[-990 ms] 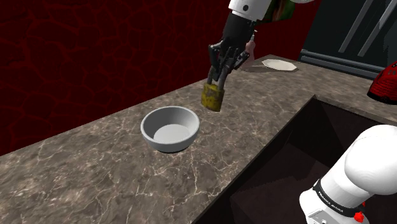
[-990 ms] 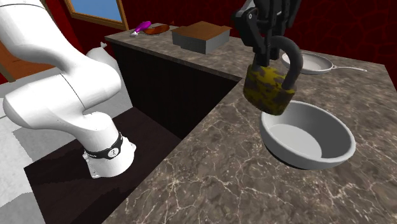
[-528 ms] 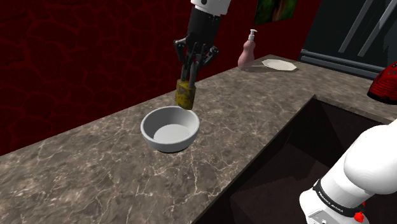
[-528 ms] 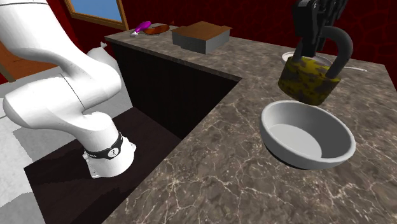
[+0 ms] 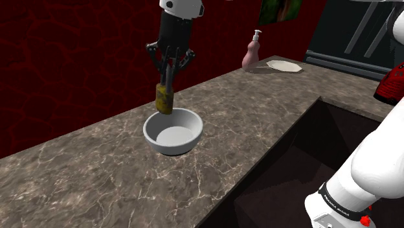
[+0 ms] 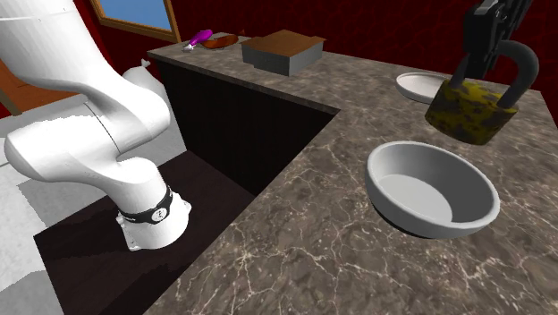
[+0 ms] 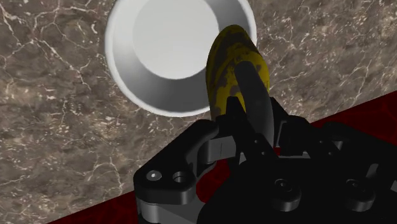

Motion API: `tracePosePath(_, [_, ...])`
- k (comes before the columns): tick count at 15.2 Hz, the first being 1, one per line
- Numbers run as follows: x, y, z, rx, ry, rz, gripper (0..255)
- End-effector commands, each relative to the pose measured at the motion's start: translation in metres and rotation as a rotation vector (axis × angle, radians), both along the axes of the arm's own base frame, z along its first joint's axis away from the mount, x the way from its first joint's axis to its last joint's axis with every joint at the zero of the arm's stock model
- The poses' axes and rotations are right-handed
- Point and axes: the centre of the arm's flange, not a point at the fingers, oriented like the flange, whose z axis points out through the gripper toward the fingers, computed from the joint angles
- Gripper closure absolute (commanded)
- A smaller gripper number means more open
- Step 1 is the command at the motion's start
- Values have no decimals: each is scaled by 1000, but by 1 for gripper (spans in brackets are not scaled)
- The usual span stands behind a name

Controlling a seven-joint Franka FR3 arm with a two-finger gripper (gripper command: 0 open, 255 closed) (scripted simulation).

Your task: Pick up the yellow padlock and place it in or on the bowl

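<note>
The padlock [image 5: 164, 98] has a mottled yellow body with dark blotches and a dark shackle. It hangs from my black gripper [image 5: 168, 70], which is shut on the shackle. In the shoulder view it hovers just above the far rim of the grey bowl [image 5: 173, 130] on the marble counter. The second exterior view has the padlock [image 6: 470, 113] above and beyond the bowl [image 6: 432, 189], with the gripper [image 6: 489, 55] at the shackle. From the wrist, the padlock [image 7: 234, 63] overlaps the bowl's [image 7: 172, 51] edge, below the gripper [image 7: 251, 124].
A pink soap dispenser [image 5: 252, 55] and a white plate [image 5: 283, 65] stand at the counter's far end. A deep dark sink recess [image 5: 304, 168] opens beside the bowl. A brown-topped box [image 6: 283, 50] and a white pan [image 6: 422, 87] sit farther off. A dark red wall backs the counter.
The gripper has carried the padlock toward the shoulder view's left, from beside the bowl to above its far rim. The grip stays shut. The bowl has not moved.
</note>
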Motion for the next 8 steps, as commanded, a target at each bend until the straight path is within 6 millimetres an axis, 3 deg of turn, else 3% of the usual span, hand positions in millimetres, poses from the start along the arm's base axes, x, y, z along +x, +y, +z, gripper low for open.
tracePosePath(1, [0, 0, -10, 1, -1, 0, 255])
tracePosePath(8, [0, 0, -47, 1, -1, 0, 255])
